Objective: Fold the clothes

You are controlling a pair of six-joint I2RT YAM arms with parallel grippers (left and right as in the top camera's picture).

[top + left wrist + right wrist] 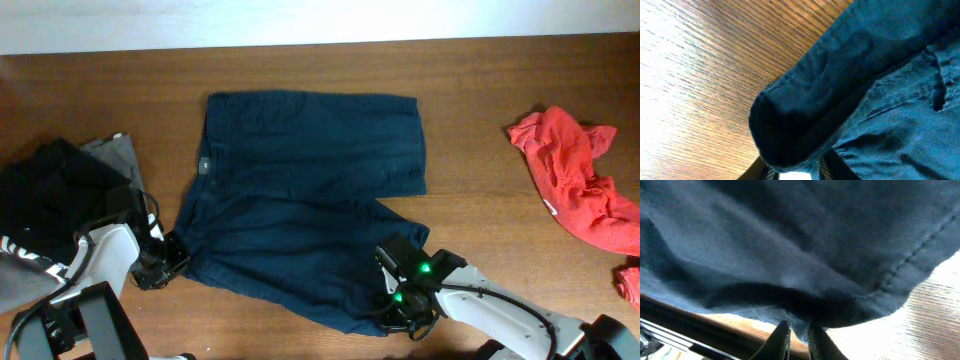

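Lying spread near the middle of the wooden table (480,80): dark navy shorts (300,200), with the waistband running down the 9 o'clock side and the two legs reaching toward 3 o'clock. Resting flat and square along the 12 o'clock side with the far leg; slanting toward 5 o'clock with the near leg, creasing a little there.

Gripping the shorts at their 7 o'clock corner, at the end of the waistband, with the left pincer (165,262). Showing in the left wrist view as a rounded fold of cloth bulging up out of the narrowly parted jaws and filling the gap between them, with bare wood toward 10 o'clock.

Gripping the hem of the near leg at the 5 o'clock corner with the right pincer (395,310). Appearing in the right wrist view with the fingers (781,340) almost touching, pinching the thin edge of the cloth, the stitched hem draping above and bare wood at 4 o'clock.

Lying well apart from the shorts: a crumpled red garment (580,180) at 3 o'clock, and a black garment (50,200) touching a grey cloth (115,155) at 9 o'clock, near the left arm.
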